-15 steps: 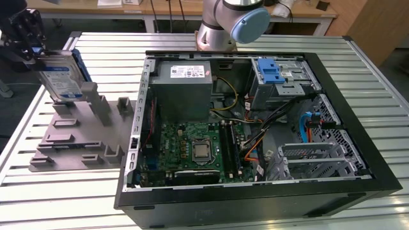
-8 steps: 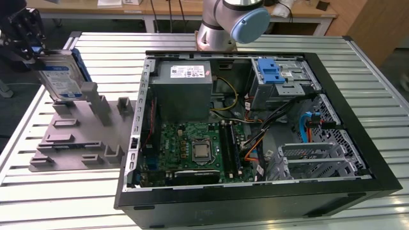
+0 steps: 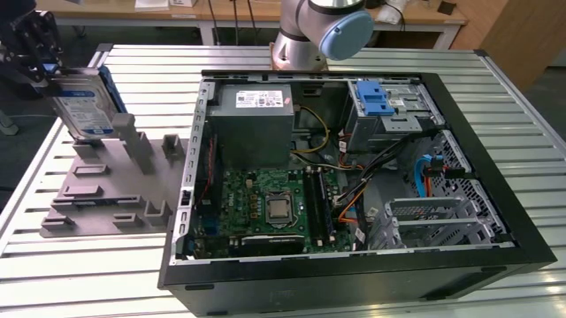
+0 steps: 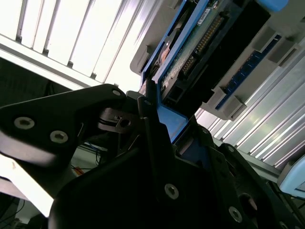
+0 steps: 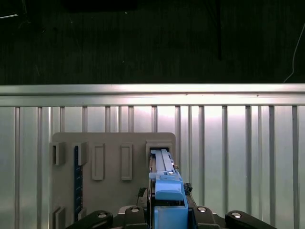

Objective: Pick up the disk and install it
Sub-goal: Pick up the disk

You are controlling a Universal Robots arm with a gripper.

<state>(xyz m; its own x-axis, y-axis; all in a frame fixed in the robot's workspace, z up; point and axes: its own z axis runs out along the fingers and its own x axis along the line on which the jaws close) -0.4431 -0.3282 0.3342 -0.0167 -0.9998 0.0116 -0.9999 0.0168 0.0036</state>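
Observation:
The disk [image 3: 82,107] stands upright on edge at the exterior view's left, its white-and-blue label facing the camera and a blue carrier frame along its rim. My gripper [image 3: 42,65] is shut on its upper end. The disk's lower edge is level with the posts of the grey holder plate [image 3: 97,192]; I cannot tell whether it still sits in a slot. In the first wrist view the blue frame [image 5: 167,191] runs between my black fingers [image 5: 138,211], over the holder plate [image 5: 109,191]. The second wrist view shows the disk's green circuit board [image 4: 200,43].
An open black computer case [image 3: 495,265] lies on the slatted metal table [image 3: 89,278], to the exterior view's right of the holder. Inside are a grey power supply [image 3: 256,112], a motherboard [image 3: 274,205] and a drive cage with a blue latch [image 3: 375,99]. The arm's base [image 3: 314,33] stands behind the case.

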